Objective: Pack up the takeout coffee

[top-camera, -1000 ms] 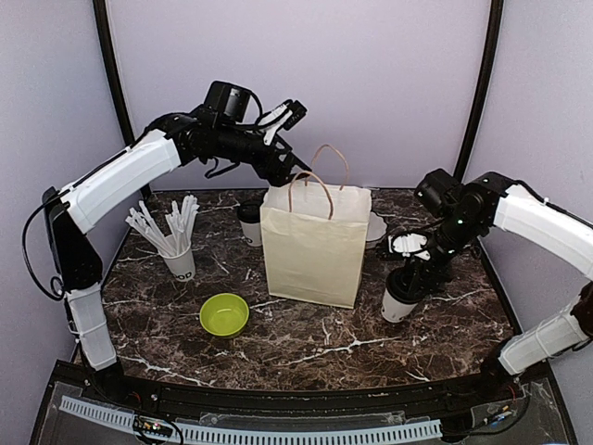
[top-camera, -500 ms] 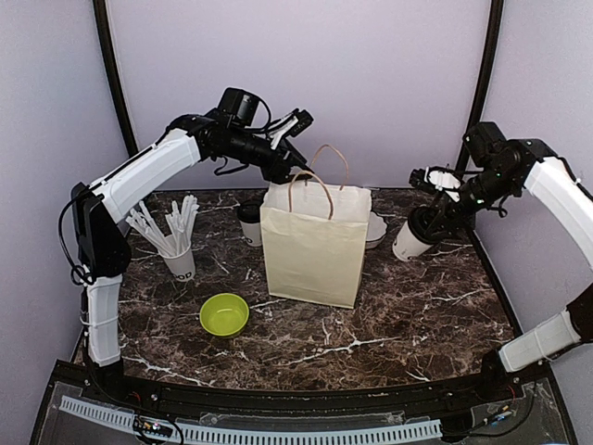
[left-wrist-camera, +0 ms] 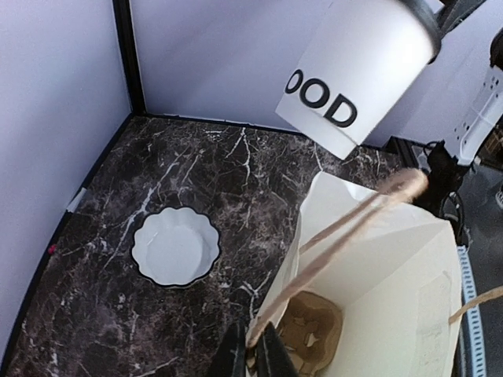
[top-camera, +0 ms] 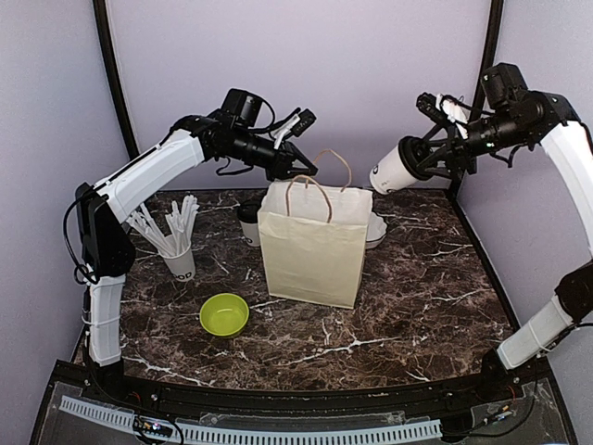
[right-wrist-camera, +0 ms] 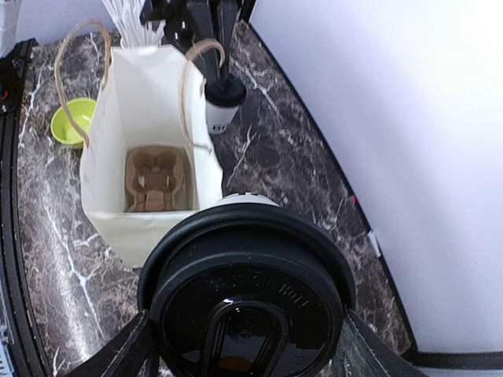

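One takeout coffee cup [top-camera: 394,169], white with a black lid [right-wrist-camera: 247,302], hangs tilted in the air to the upper right of the bag, held by my right gripper [top-camera: 424,154] round its top. The other takeout coffee cup [top-camera: 248,222] stands on the table behind the bag's left side. The cream paper bag [top-camera: 313,246] stands open in the middle, with a brown cardboard carrier [right-wrist-camera: 157,179] on its bottom. My left gripper [left-wrist-camera: 253,355] is shut on the base of the bag's far handle [left-wrist-camera: 346,228] at the rim.
A white cup full of straws [top-camera: 176,250] stands at the left. A lime-green bowl [top-camera: 223,313] sits in front of it. A white scalloped dish [left-wrist-camera: 174,245] lies behind the bag's right side. Walls close in at the back and both sides.
My right gripper has lifted its cup off the table and carried it up beside the bag's top. My left gripper has closed on the bag's handle.
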Available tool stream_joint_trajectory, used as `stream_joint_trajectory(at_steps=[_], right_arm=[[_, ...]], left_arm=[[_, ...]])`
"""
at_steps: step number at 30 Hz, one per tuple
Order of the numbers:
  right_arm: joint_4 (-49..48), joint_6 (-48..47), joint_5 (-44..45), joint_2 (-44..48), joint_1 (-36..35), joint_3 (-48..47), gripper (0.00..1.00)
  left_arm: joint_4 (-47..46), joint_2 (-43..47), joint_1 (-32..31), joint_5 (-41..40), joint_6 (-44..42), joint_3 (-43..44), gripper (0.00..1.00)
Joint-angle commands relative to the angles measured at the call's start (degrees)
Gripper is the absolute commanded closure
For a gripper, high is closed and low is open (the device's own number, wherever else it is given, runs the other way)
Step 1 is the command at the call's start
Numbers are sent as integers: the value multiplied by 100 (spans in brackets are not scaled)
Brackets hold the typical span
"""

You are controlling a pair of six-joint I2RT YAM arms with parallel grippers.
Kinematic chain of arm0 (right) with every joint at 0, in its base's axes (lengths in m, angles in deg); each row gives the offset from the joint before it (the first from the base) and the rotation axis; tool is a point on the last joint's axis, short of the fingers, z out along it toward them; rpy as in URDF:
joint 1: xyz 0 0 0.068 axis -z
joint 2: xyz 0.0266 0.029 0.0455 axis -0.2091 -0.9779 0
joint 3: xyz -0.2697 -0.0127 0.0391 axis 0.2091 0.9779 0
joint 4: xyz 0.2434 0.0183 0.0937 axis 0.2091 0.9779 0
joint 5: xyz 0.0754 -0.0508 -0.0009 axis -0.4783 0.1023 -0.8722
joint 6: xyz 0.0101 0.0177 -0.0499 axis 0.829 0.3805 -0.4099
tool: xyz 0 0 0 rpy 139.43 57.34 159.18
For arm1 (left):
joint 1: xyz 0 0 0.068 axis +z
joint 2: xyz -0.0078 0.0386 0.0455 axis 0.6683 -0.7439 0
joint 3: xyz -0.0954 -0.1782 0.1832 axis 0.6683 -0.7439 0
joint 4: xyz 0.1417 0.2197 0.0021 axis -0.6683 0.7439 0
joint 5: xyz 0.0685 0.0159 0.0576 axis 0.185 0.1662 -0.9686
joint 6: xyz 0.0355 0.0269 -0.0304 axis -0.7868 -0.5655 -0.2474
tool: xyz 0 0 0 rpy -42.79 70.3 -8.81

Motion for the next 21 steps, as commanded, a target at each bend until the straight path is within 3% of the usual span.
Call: stream_joint_trajectory(at_steps=[1, 6, 15, 21], right_arm=[[213, 52, -929, -242, -25, -828, 40], [340, -57, -1191, -338, -537, -1140, 40], [-76, 205, -39, -519, -1843, -753, 41], [-534, 343, 1221, -763, -2446, -436, 41]], left_arm=[[-74, 293, 5, 119, 320, -25, 98], [-265, 758, -8, -585, 985, -494, 100], [-1038, 1535, -155, -663, 1953, -1620, 100], [-1080, 1747, -297, -688, 2146, -1828, 100]])
